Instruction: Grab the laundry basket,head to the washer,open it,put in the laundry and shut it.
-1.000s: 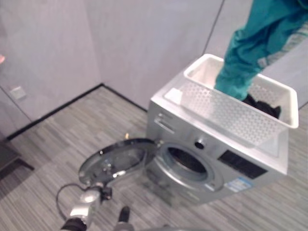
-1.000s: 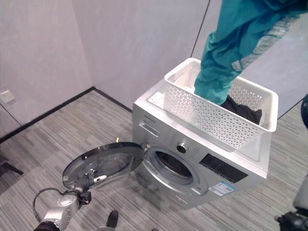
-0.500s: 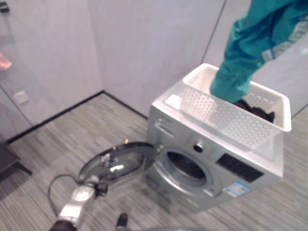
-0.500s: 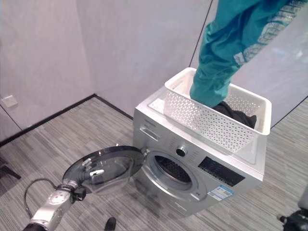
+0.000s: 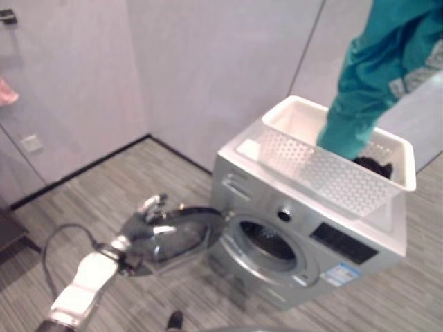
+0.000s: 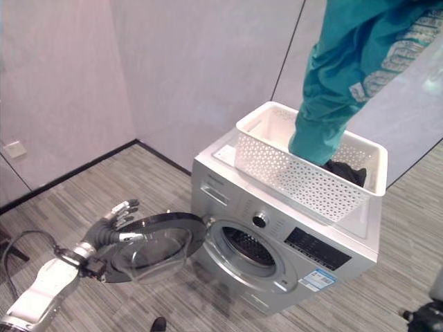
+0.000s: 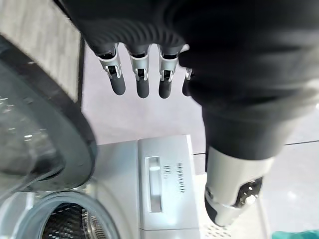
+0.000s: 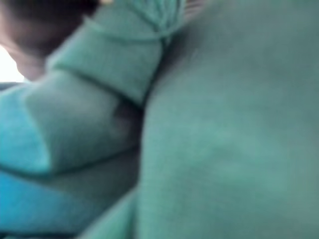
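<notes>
- Rising from below the washer door (image 6: 156, 245), left hand (image 6: 111, 220) now sits at its rim, fingers straight
- teal garment (image 6: 339, 90) hangs over laundry basket (image 6: 304, 162) atop washer (image 6: 277, 238); right hand's grip can't tell
- loading step underway

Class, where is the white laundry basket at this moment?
In both eye views the white laundry basket sits on top of the silver washer, right of the open door, with a teal garment hanging into it over dark clothes.

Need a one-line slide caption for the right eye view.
Left hand at the open washer door; teal garment hangs above the white laundry basket on the washer.
</notes>
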Controlling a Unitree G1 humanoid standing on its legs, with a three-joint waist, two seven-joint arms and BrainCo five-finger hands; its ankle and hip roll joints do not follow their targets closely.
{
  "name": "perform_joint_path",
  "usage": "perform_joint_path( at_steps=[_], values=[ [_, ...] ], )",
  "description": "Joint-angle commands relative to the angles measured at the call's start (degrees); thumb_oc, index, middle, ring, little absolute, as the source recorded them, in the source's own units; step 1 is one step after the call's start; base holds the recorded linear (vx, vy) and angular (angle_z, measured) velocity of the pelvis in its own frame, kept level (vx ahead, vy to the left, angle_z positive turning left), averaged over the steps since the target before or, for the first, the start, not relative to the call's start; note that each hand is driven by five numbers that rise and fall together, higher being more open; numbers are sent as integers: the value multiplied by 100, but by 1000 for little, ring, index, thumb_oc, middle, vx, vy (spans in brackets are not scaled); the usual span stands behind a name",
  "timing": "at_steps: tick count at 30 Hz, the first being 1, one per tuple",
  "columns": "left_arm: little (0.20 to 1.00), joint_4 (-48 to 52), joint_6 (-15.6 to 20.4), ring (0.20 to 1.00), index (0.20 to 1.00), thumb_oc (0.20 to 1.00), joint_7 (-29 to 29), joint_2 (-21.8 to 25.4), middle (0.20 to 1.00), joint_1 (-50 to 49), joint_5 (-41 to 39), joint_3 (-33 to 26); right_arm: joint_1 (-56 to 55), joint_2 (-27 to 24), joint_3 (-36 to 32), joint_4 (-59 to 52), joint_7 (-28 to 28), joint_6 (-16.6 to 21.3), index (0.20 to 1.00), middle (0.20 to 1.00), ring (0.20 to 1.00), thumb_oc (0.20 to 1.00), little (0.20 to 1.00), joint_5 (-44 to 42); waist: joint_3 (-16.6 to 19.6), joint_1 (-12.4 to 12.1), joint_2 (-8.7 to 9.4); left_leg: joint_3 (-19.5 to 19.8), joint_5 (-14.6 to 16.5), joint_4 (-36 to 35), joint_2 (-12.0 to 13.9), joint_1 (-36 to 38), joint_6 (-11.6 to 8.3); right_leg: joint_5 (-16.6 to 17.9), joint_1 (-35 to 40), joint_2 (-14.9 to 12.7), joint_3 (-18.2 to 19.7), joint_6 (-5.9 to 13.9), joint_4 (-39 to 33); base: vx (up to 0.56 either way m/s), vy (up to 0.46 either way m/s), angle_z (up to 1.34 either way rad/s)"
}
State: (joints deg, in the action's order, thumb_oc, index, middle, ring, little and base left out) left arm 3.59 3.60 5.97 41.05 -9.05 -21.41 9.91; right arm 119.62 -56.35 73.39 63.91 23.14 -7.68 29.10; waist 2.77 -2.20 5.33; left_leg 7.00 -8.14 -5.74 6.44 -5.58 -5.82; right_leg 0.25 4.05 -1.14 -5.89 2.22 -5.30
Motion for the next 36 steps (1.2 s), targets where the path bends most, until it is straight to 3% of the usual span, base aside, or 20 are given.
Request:
perform_joint_path(
  at_steps=[1,7,26,32,36],
  values=[
    [1000,458,327,1000,1000,1000,16,177,1000,481,59,-88,1433,-96,682,399,130,-52,200,200,200,200,200,-26,143,-48,231,-206,846,146,518,418,-66,-104,-15,-749,-217,674,163,-31,24,0],
    [1000,384,317,1000,1000,1000,14,68,1000,624,36,57,1640,29,682,-7,270,-16,200,200,200,200,200,-221,128,-101,133,-272,875,134,514,466,-46,-70,-31,-755,-167,692,144,-15,16,-1],
    [1000,202,365,1000,1000,1000,-170,161,1000,868,-90,101,1713,586,-13,-607,657,104,200,200,200,200,200,-902,182,-104,170,-299,900,101,444,488,-3,9,-51,-818,-179,729,101,-1,1,0],
    [1000,239,526,1000,1000,1000,-320,112,1000,1382,-83,365,1429,888,-453,-929,778,119,200,200,200,200,200,-982,186,-77,184,-256,814,90,390,418,5,64,-86,-857,-239,721,101,-13,8,2],
    [1000,257,629,1000,1000,1000,-491,-122,1000,2266,-131,836,1118,1231,-856,-1092,814,140,200,200,200,200,200,-1043,182,-35,183,-215,777,77,360,361,-2,62,-90,-871,-295,716,120,-31,11,4]
  ],
)
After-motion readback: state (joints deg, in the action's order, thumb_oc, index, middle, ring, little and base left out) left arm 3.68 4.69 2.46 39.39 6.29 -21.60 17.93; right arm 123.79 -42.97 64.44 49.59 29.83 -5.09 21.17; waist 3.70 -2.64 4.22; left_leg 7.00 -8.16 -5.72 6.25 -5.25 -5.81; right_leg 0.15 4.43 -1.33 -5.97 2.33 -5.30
